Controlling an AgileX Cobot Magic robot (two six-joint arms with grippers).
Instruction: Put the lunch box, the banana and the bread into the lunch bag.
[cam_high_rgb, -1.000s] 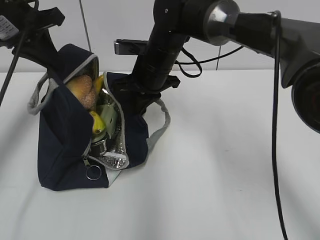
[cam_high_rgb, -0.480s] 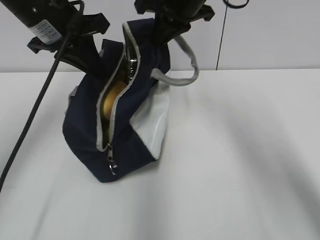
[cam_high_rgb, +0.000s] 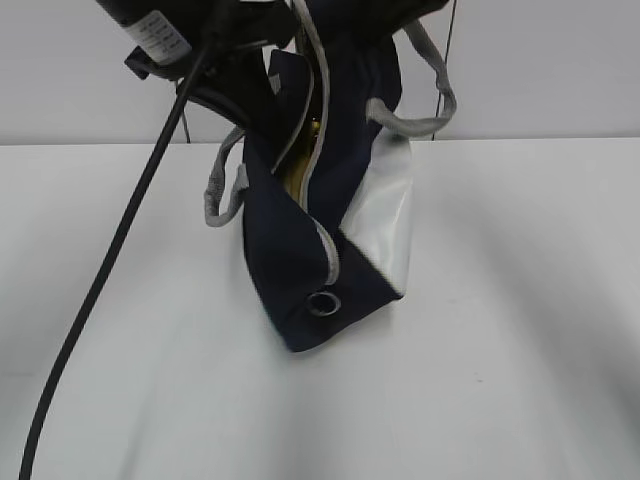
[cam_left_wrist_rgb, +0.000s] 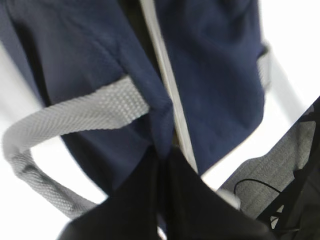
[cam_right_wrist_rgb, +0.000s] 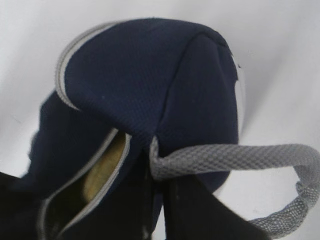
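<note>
Bench (cam_high_rgb: 520, 380): white, below the lifted bag.
Lunch bag (cam_high_rgb: 290, 260): frame centre, upright, mouth nearly shut so the load stays in.
My left gripper (cam_left_wrist_rgb: 165, 165), right gripper (cam_right_wrist_rgb: 157, 175): each pinching bag fabric.
Bread (cam_right_wrist_rgb: 102, 167): inside, visible through the gap.

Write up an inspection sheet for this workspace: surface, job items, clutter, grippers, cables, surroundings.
Surface: white table, bare where visible.
Job's things: lunch bag upright, zipper part open; ring pull low on the front. Something golden-brown, likely the bread, shows through the gap. Lunch box and banana not visible.
Clutter: nothing seen.
Grippers: left gripper shut on the lunch bag's fabric beside the zipper; right gripper shut on its edge by the grey strap.
Cables: black cable hangs across the table's left.
Surroundings: pale wall.
</note>
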